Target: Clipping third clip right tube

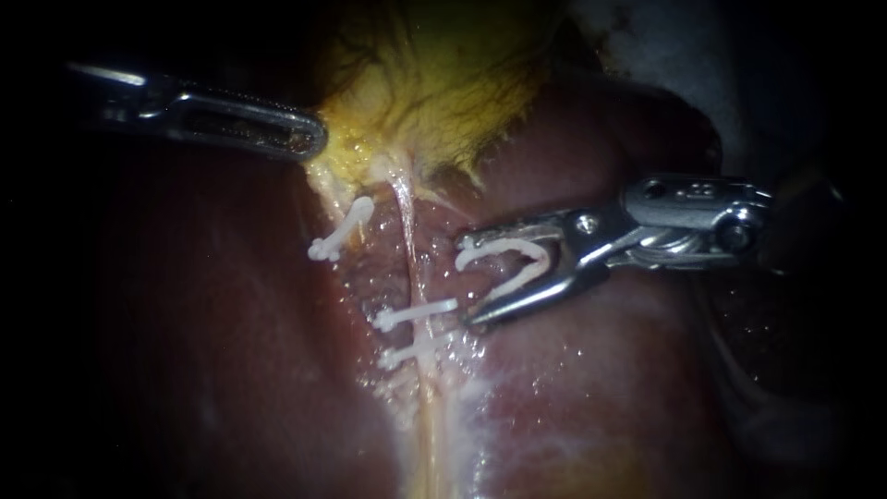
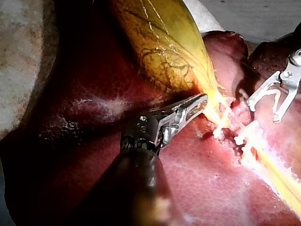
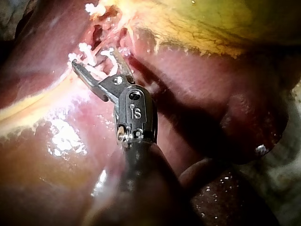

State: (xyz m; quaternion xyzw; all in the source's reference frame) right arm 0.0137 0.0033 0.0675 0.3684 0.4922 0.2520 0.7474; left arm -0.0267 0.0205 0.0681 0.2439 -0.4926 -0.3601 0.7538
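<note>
My right instrument (image 1: 468, 280) comes in from the right, its jaws spread wide around an open white clip (image 1: 517, 263) that both jaws touch. The jaws stand just right of the pale right tube (image 1: 409, 242), apart from it. Two white clips (image 1: 416, 314) (image 1: 405, 355) cross that tube lower down. Another clip (image 1: 342, 229) sits on the left tube. My left instrument (image 1: 309, 137) is shut on the yellow gallbladder (image 1: 434, 83) at its lower edge. In the right wrist view the jaws (image 3: 94, 59) hold the clip (image 3: 97, 71) beside the tubes.
Dark red liver (image 1: 601, 397) surrounds the tubes on both sides. In the left wrist view my left instrument (image 2: 195, 104) grips where the gallbladder (image 2: 160, 42) narrows, and my right instrument (image 2: 263, 113) stands beyond the clipped tubes (image 2: 244, 136).
</note>
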